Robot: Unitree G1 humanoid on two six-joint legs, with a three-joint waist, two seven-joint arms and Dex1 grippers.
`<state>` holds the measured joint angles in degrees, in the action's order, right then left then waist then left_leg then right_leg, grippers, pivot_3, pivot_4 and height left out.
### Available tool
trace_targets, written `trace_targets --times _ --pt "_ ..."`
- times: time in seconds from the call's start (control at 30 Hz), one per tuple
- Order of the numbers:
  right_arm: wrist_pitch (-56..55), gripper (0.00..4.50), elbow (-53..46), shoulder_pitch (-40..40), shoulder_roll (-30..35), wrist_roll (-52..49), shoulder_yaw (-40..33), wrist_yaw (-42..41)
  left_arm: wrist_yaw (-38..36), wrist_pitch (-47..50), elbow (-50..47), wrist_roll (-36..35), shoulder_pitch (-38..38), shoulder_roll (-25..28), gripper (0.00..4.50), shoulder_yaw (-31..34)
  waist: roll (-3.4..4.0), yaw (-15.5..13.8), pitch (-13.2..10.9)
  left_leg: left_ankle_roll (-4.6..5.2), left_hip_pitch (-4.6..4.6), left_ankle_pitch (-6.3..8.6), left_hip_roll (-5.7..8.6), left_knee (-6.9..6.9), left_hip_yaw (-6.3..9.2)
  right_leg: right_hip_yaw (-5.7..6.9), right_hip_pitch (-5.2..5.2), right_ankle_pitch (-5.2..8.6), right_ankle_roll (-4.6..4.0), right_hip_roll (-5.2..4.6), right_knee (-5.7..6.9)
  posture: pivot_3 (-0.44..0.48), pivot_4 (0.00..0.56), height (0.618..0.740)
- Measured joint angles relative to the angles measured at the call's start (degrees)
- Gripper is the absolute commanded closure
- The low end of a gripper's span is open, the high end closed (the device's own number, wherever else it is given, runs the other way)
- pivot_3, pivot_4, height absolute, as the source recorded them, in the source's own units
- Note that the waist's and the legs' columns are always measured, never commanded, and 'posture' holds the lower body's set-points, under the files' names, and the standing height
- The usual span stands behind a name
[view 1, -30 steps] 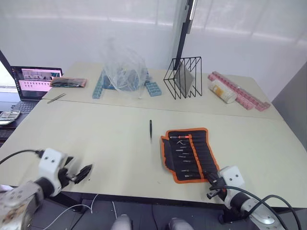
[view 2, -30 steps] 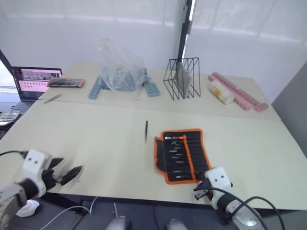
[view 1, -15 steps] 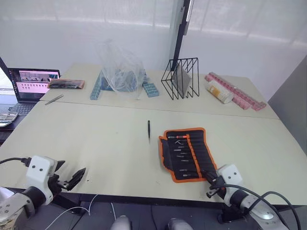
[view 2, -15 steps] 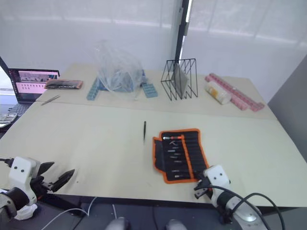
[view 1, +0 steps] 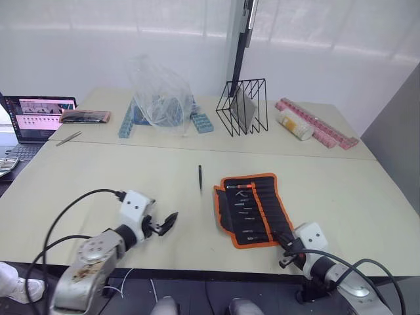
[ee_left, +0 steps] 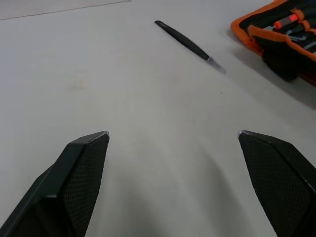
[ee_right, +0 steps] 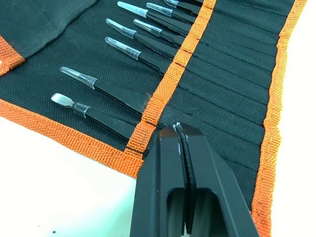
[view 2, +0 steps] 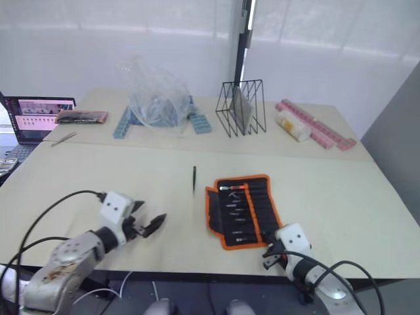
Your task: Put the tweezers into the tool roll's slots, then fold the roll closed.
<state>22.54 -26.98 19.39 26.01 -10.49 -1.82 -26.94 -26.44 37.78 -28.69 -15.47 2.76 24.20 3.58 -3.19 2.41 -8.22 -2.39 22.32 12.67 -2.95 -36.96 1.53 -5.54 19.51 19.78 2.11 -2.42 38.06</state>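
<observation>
Forward has come the left gripper [view 1: 167,222], spread wide, short of the lone tweezer [view 1: 200,177] (beside the tool roll [view 1: 252,209]); right gripper [ee_right: 178,132] clenched empty over its slots [ee_right: 232,123].

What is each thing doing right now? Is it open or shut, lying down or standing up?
Black fabric tool roll with orange edging: unrolled, open flat.
Slim black loose tweezer: lying flat on table, outside the roll.
Left tool: open, empty.
Right tool: shut, empty.
Black wire rack: upright.
Laptop: open, screen lit.
</observation>
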Motion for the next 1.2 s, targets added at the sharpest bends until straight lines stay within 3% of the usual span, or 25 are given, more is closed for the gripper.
trace_targets --times 0.37,0.83,0.93,1.2 --pt "0.1 4.50 0.0 0.1 0.0 0.1 -0.3 0.5 9.4 -0.5 13.5 7.7 -12.1 -10.2 0.09 -10.5 -0.06 -0.2 0.0 0.01 -0.07 0.00 0.12 0.01 0.06 0.03 -0.22 -0.01 0.10 0.00 -0.10 0.000 0.150 0.705" --pt "1.7 4.50 -1.2 0.4 0.1 0.1 -0.8 1.7 15.3 -9.2 33.9 13.0 -24.8 -18.4 0.09 -12.3 0.07 -1.0 0.3 0.01 -0.13 -0.01 0.23 0.00 0.07 -0.02 -0.36 -0.05 0.27 -0.02 -0.24 0.000 0.150 0.705" --pt "1.7 4.50 -1.7 1.0 0.1 0.1 -0.8 2.3 15.9 -10.2 36.0 13.1 -25.9 -19.4 0.88 -11.3 0.17 -1.2 0.3 0.01 -0.13 -0.01 0.24 0.00 0.06 -0.03 -0.36 -0.02 0.33 -0.03 -0.28 0.000 0.150 0.705" --pt "2.1 4.50 -2.7 1.8 0.1 0.1 -1.2 2.5 16.0 -10.7 37.0 13.3 -26.4 -19.6 3.54 -9.8 0.21 -1.4 0.3 0.01 -0.05 -0.01 0.24 0.02 0.07 -0.01 -0.35 -0.03 0.31 -0.03 -0.42 0.000 0.150 0.705"
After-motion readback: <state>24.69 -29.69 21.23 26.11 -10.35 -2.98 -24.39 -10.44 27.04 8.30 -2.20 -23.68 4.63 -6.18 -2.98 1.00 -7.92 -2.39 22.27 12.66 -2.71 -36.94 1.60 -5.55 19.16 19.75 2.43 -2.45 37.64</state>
